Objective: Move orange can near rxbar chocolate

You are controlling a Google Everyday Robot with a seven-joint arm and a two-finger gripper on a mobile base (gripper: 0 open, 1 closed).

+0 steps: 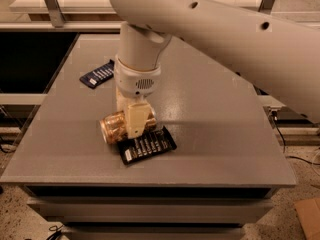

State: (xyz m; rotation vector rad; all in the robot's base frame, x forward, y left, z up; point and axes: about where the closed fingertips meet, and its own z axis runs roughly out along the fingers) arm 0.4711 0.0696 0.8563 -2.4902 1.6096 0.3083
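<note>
The orange can [114,128] lies on its side, golden-orange with a silver end facing left. My gripper [134,124] is shut on it across its middle, with one cream finger [135,120] showing in front. The can is held low, just behind and touching or nearly touching the upper left edge of the rxbar chocolate [147,145]. That bar is a flat black wrapper with white text lines, lying on the grey table [215,134] near its front edge.
A dark blue wrapper bar [98,75] lies at the table's back left. My large white arm [225,34] crosses the upper right of the view. The table's front edge runs just below the black bar. Shelving stands behind the table.
</note>
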